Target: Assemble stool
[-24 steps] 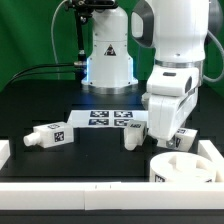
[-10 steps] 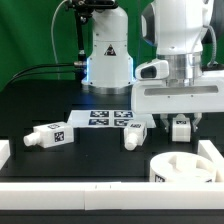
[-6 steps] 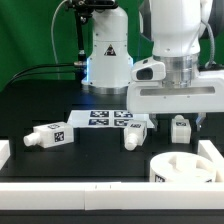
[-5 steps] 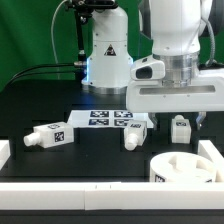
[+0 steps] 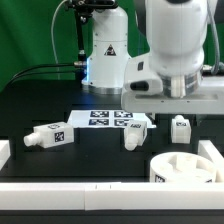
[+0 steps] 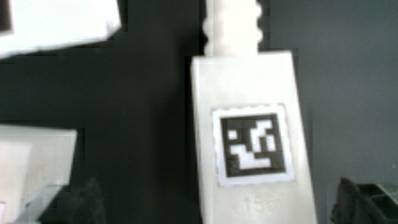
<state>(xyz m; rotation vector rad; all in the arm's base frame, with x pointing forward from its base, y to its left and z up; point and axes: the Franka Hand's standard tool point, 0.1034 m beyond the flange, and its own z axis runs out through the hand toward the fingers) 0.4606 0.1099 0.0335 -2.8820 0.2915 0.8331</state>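
Observation:
A white stool leg [image 6: 246, 150] with a square tag and a ribbed peg end [image 6: 235, 30] fills the wrist view. My gripper [image 6: 222, 205] is open, its dark fingertips [image 6: 80, 203] standing wide on either side of that leg without touching it. In the exterior view this leg [image 5: 180, 128] lies free on the black table below my hand [image 5: 172, 85]. A second leg [image 5: 47, 135] lies at the exterior view's left. A third leg [image 5: 133, 136] rests by the marker board [image 5: 108, 119]. The round seat disc [image 5: 186, 168] sits at the front on the exterior view's right.
White rails [image 5: 90, 190] border the table's front and sides. The robot base [image 5: 108, 55] stands behind the marker board, with a green backdrop behind it. White shapes [image 6: 45, 30] at the wrist view's edges are too blurred to name.
The jaws went from shut on the leg at the exterior view's right to wide open. The hand has risen, leaving the leg lying there.

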